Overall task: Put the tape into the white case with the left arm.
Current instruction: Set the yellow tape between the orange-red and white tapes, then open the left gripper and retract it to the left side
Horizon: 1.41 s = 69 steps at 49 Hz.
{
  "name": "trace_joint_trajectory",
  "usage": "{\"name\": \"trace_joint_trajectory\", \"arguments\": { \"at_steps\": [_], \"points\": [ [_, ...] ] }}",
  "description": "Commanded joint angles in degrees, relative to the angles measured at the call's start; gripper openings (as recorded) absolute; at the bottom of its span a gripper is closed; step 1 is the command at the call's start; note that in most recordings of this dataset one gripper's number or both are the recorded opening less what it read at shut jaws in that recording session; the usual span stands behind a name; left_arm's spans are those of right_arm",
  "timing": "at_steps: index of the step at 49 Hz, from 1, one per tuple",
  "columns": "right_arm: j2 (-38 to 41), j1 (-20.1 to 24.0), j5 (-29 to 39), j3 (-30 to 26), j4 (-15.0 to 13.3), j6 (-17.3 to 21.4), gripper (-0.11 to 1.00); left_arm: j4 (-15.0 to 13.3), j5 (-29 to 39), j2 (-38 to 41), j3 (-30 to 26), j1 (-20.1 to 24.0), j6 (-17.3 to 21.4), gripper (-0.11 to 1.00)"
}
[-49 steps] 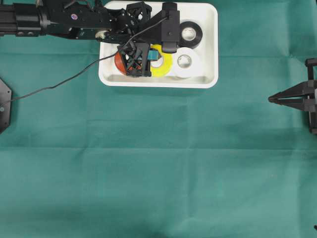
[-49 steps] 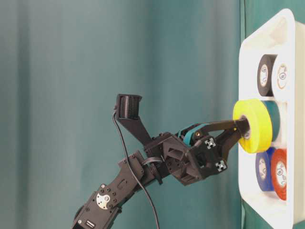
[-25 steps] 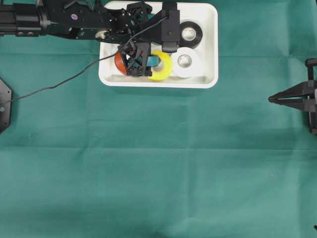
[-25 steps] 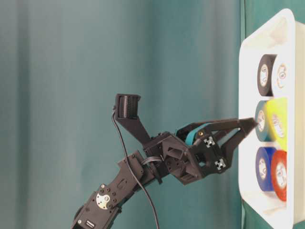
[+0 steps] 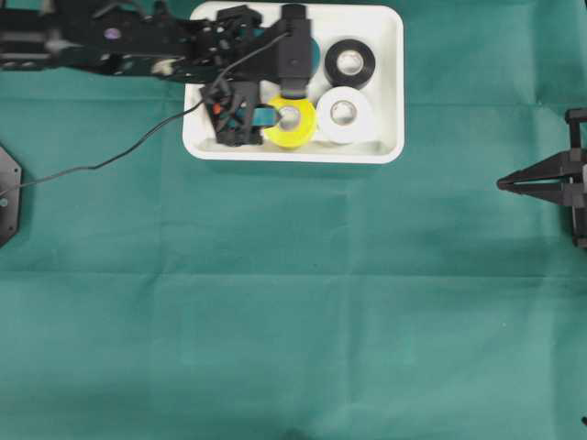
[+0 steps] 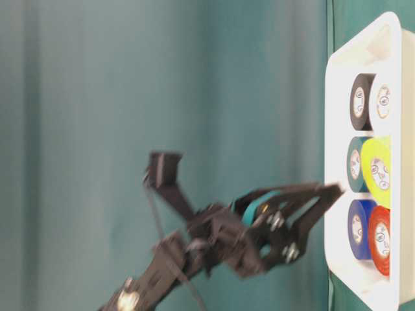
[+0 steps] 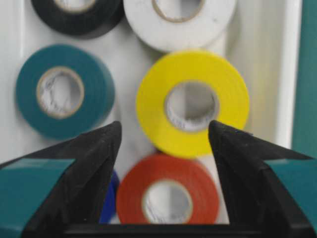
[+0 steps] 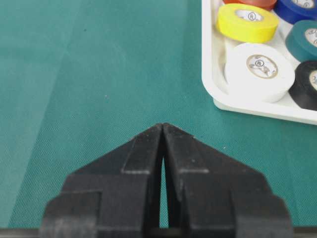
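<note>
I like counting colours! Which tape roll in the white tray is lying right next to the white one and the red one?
The yellow roll. It lies between the white roll and the red roll, touching both.

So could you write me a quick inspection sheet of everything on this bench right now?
Surface: green cloth, creased.
Job's things: white case at the top of the overhead view holds six tape rolls: yellow tape, white tape, black tape, teal tape, red tape, blue tape.
Clutter: nothing seen.
Grippers: left gripper above the case, jaws open and holding nothing; right gripper over bare cloth, jaws shut.
Cables: thin black cable trailing from the left arm across the cloth.
Surroundings: green backdrop.
</note>
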Motion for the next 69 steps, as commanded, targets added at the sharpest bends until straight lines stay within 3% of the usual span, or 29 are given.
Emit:
{"name": "trace_joint_trajectory", "arguments": {
  "at_steps": [1,18,34,69],
  "points": [
    [0.4,0.0,-0.5,-0.6,-0.1,0.1,-0.10,-0.2,-0.8,-5.6,2.0,-1.0,-1.0,0.69],
    [0.4,0.0,-0.5,-0.6,-0.1,0.1,-0.10,-0.2,-5.0,-21.8,17.2,-2.9,-5.6,0.69],
    [0.4,0.0,-0.5,-0.6,-0.1,0.1,-0.10,-0.3,-12.2,-36.0,29.4,-4.3,-6.3,0.69],
    [0.4,0.0,-0.5,-0.6,-0.1,0.1,-0.10,-0.4,-15.1,-55.8,43.4,-7.7,-6.3,0.69]
  ]
}}
